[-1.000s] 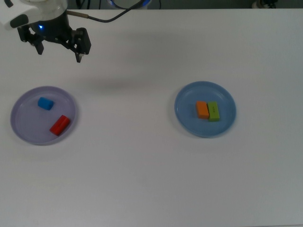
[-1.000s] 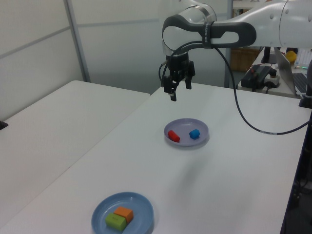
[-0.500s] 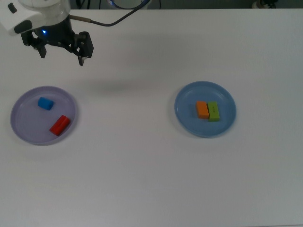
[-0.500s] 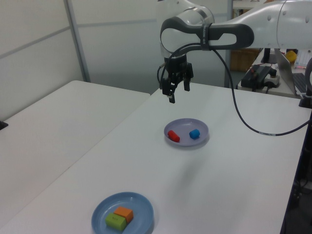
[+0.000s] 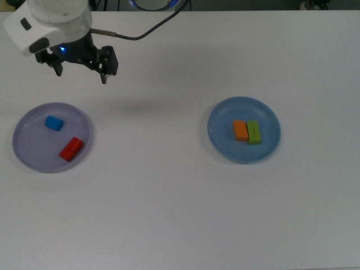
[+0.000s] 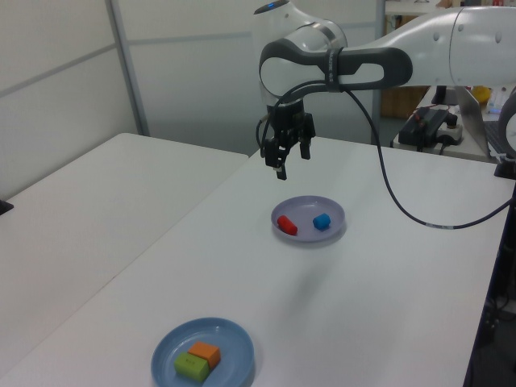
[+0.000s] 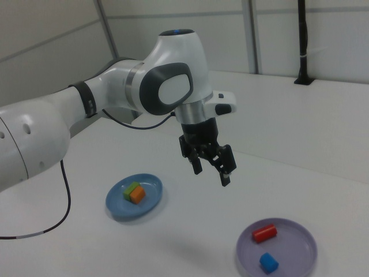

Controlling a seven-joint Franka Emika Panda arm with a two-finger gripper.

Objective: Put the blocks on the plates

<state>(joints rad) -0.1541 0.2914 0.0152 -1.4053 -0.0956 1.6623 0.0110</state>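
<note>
Blocks all rest on plates: the red block and blue block on the purple plate near one end of the desk, the orange block and green block touching on the blue plate. The claw hangs spread and empty above the desk's far edge, beside the purple plate, well apart from every block. The task looks complete; nothing is left to pick up.

A white table fills the scene, with a second white table beside it.
</note>
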